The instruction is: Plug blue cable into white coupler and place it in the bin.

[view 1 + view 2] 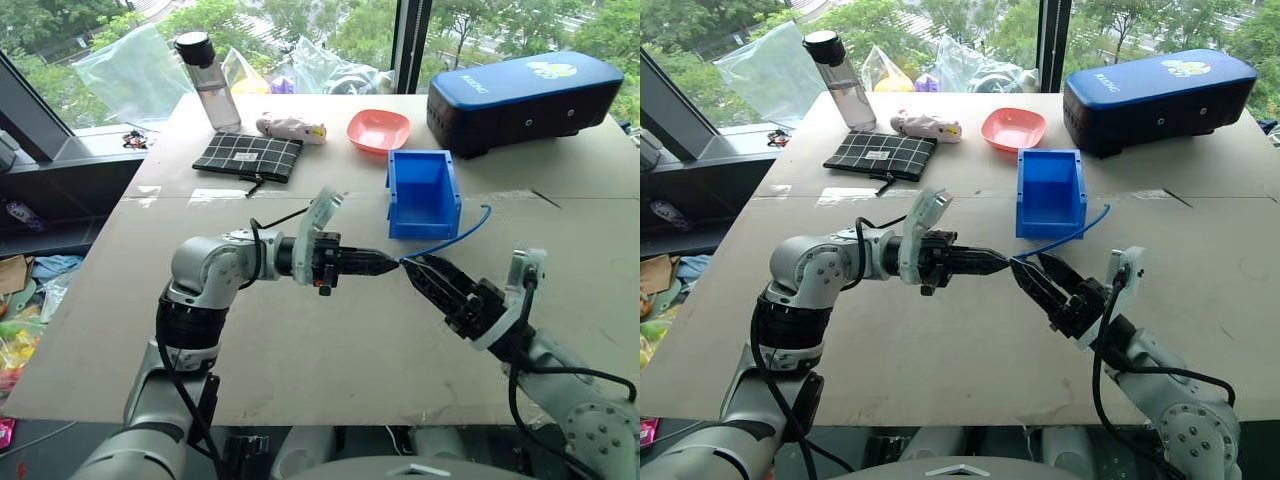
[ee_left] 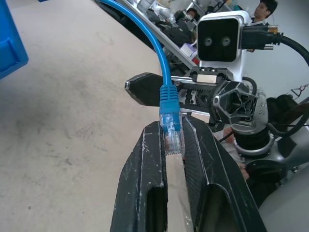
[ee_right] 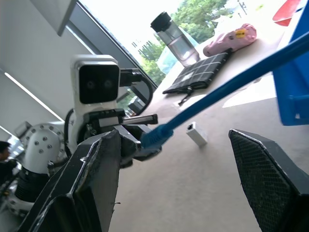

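Currently left gripper (image 2: 173, 140) is clamped on the blue cable (image 1: 452, 236) plug, right gripper (image 3: 174, 169) spread empty — next, close right gripper on the cable so left can let go.

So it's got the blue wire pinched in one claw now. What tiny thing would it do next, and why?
Probably the right gripper, open and empty, should close on the blue cable, freeing the left one for the white coupler. The left gripper is shut on the blue cable right at its clear plug, held above the table, while the coupler lies loose on the table. Plugging in seems to need the coupler held first.
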